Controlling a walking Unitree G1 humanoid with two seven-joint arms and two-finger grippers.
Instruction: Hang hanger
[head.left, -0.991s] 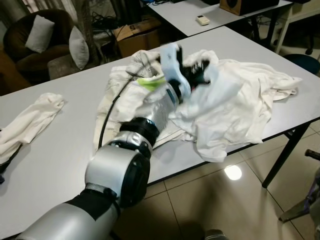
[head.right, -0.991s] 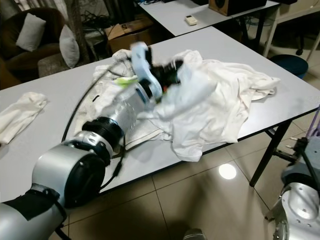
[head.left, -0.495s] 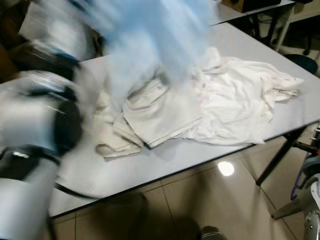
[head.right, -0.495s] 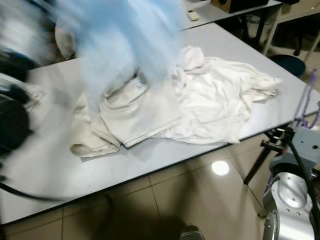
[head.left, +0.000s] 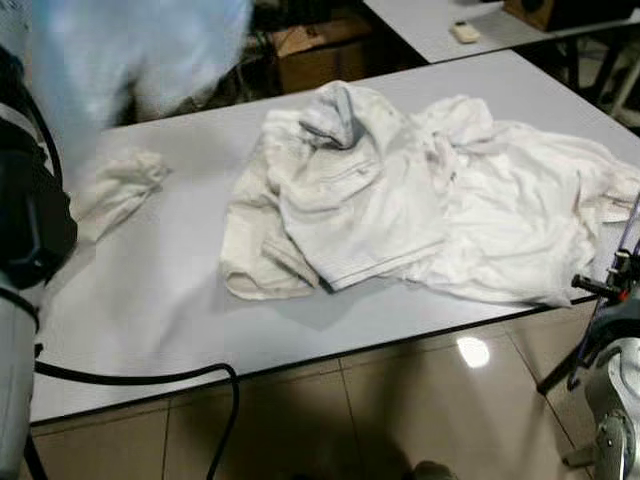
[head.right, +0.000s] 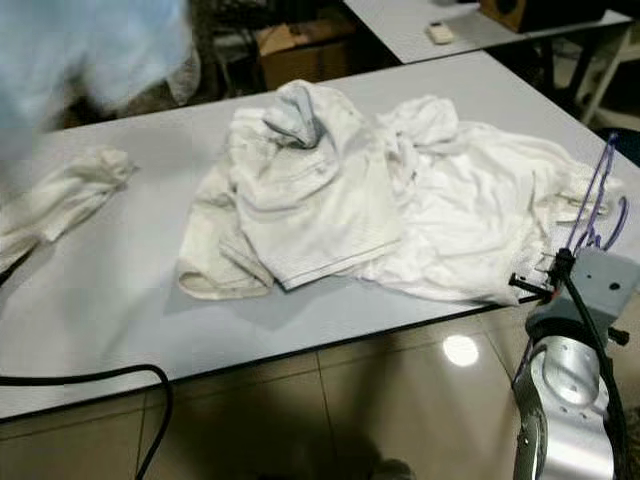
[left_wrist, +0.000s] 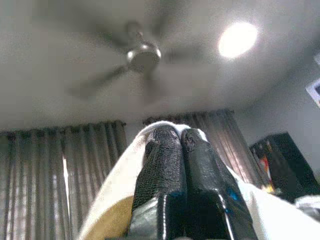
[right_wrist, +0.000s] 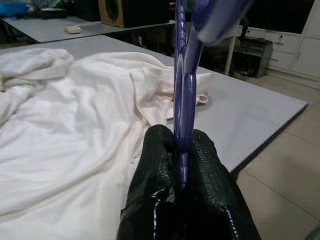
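Garment (head.left: 140, 50) now lifted overhead by left hand (left_wrist: 181, 137).

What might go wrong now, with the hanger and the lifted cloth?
The right gripper pinches only the thin edge of the purple hanger, so it may twist or slip. The left gripper holds a white garment high; it may slide out. The hanger could snag the clothes pile on the table.

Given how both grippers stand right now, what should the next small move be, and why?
Probably bring the purple hanger up toward the lifted white garment. The right gripper is shut on the hanger beside the table, while the left gripper holds the garment raised toward the ceiling, so the two are far apart.
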